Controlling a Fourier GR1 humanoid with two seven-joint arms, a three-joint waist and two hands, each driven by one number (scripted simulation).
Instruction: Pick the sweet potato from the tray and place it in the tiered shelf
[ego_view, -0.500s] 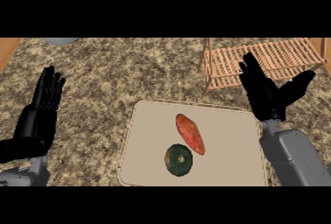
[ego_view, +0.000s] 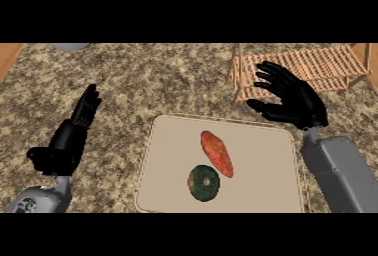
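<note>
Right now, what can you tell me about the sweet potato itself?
The sweet potato is a long, tapered orange-red tuber lying flat near the middle of the beige tray, its length running from the far end toward the near right. Its near end sits close beside a round dark green vegetable. No hand touches it.

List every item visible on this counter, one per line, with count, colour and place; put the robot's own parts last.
Oblong sweet potato: one, orange-red, on the tray, centre.
Round dark green vegetable: one, on the tray, just below the sweet potato.
Square tray: one, beige, on the counter's near middle.
Slatted wooden tiered shelf: one, light brown, far right.
Grey object: one, far left edge, mostly cut off.
Speckled stone counter: one, brown-beige.
Left hand: black, open, left of tray.
Right hand: black, open, over the shelf's near left corner.
</note>
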